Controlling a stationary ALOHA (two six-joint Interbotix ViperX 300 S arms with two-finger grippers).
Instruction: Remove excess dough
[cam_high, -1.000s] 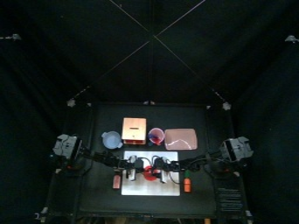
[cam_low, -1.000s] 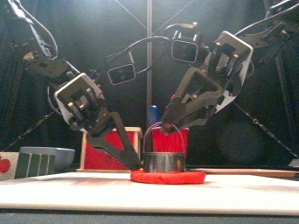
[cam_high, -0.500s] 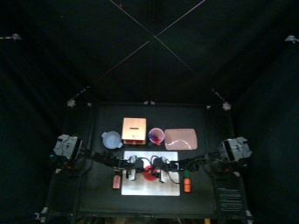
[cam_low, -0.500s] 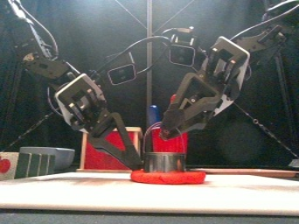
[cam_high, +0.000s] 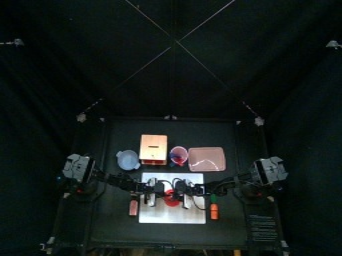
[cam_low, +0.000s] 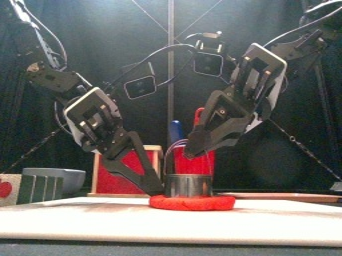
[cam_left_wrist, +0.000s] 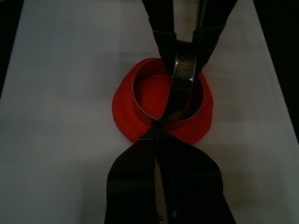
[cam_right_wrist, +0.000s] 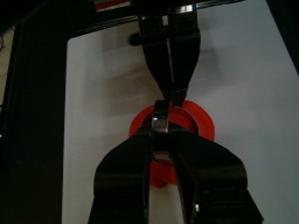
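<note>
Down at the dough by the near wall of the metal ring (cam_low: 190, 185), the left hand (cam_low: 154, 183) has its jaws drawn nearly together just outside the thin rim and braces the ring from the left side. The ring stands upright, pressed into the dough (cam_low: 191, 202), which lies flat on the white board (cam_low: 80, 215) at the middle of the worktop's front edge. A red collar of dough spreads out all round the ring's foot; that collar, by my reading, is the excess to be taken off.

At the arched handle above the ring hangs the right hand (cam_low: 191, 152), its jaws partly narrowed about the metal. Whether they have bitten yet cannot be told.

To do this step well, the ring should be held hard down against the board, so the disc inside stays cut and in place. The collar should be caught at its outer edge, not close to the ring wall. Soft dough stretches and tears, so a slow peel around the ring is likely to suit better than a straight pull upward. Tilting the ring would probably smear the cut.
</note>
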